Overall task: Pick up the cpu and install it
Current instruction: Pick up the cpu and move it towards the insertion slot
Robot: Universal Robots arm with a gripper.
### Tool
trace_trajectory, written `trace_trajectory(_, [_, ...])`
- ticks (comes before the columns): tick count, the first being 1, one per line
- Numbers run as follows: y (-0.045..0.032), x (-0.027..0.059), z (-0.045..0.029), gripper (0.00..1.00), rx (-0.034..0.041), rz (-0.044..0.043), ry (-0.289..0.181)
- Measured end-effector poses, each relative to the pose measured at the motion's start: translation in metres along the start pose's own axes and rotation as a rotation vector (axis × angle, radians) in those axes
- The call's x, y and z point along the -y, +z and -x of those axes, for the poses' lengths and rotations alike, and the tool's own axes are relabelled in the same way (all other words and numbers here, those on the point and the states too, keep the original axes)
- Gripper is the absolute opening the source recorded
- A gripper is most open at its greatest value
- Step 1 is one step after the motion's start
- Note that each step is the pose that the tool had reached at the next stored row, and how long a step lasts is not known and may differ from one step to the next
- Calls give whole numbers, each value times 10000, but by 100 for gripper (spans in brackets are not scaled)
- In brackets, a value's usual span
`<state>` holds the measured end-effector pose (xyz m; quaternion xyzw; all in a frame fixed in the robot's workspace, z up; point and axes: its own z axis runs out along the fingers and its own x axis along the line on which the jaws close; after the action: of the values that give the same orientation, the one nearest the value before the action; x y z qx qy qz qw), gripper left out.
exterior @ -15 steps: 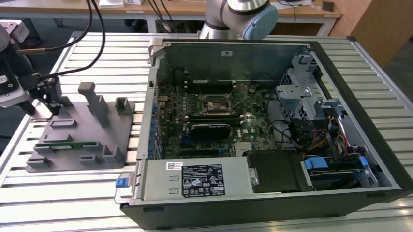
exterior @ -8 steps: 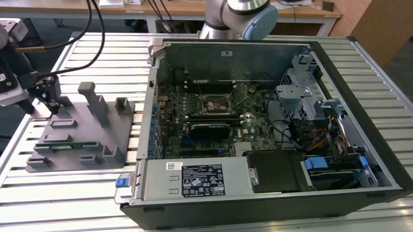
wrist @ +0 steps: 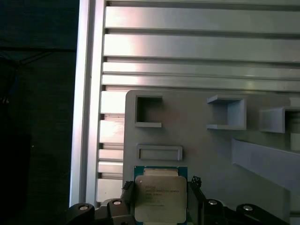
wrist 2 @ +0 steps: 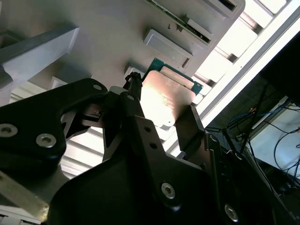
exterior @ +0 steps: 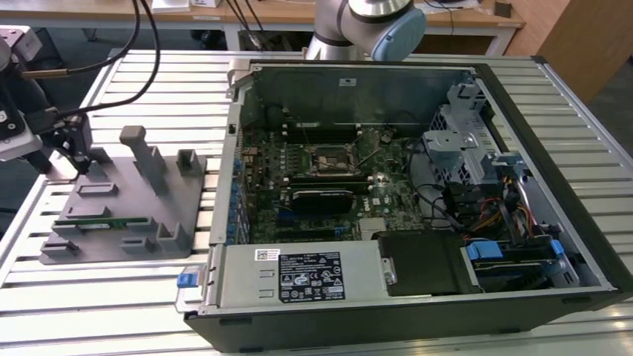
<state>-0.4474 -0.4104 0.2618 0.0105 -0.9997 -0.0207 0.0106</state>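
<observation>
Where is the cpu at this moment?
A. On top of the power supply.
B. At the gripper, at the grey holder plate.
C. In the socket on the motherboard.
B: in the first wrist view the cpu sits right at the gripper, with the grey holder plate directly behind it.

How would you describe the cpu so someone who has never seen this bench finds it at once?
Beside the open computer case, on the exterior view's left, lies a grey holder plate. Near its corner, at the pincer, sits the cpu: a flat square with a shiny silver top and green rim, unlike the long memory stick.
</observation>
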Motion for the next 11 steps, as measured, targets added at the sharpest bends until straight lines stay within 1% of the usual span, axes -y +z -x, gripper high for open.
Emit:
trace_trajectory(6, [-38,-2,-1,53,0,1,0])
trace_trajectory(11, [-94,-4,-2,53,1,0,0])
